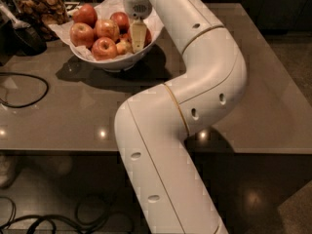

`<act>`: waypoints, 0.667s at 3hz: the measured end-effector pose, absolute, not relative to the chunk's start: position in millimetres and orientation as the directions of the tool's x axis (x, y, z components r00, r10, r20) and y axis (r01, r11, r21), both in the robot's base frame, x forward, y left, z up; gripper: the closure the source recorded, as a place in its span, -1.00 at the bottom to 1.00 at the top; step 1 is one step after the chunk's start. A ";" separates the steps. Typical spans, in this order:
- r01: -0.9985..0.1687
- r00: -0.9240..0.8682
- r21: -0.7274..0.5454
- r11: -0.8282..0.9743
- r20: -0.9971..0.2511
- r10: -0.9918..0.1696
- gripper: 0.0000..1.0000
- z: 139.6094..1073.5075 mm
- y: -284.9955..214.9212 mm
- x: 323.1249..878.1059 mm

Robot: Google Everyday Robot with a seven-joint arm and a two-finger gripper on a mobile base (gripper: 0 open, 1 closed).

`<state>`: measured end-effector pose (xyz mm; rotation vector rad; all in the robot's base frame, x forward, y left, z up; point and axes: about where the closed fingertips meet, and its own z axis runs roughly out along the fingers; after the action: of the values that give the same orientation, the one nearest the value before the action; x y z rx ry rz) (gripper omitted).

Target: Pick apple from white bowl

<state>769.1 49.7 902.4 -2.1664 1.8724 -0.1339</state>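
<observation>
The white bowl (119, 61), lined with crinkled white paper, stands at the back left of the brown table. It holds several pinkish-red apples, among them an apple (107, 29) in the middle and a smaller yellowish one (123, 47). My gripper (138, 36) points straight down into the right side of the bowl, among the apples, with a red apple (147, 36) partly hidden just behind it. My white arm bends over the table and hides the bowl's right rim.
A clear jar of brown snacks (41, 6) stands left of the bowl at the back. A dark object (22, 35) and a black cable (29, 94) lie on the table's left. The table's front edge (58, 147) runs across; cables lie on the floor (58, 221).
</observation>
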 end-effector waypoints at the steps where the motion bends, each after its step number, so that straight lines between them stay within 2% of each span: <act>1: -0.956 0.158 -0.265 -0.125 -0.108 -0.981 0.42 902.4 49.7 769.1; 2: -0.956 0.158 -0.265 -0.125 -0.108 -0.981 0.90 902.4 49.7 769.1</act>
<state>769.1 49.7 902.4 -2.1664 1.8724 -0.1339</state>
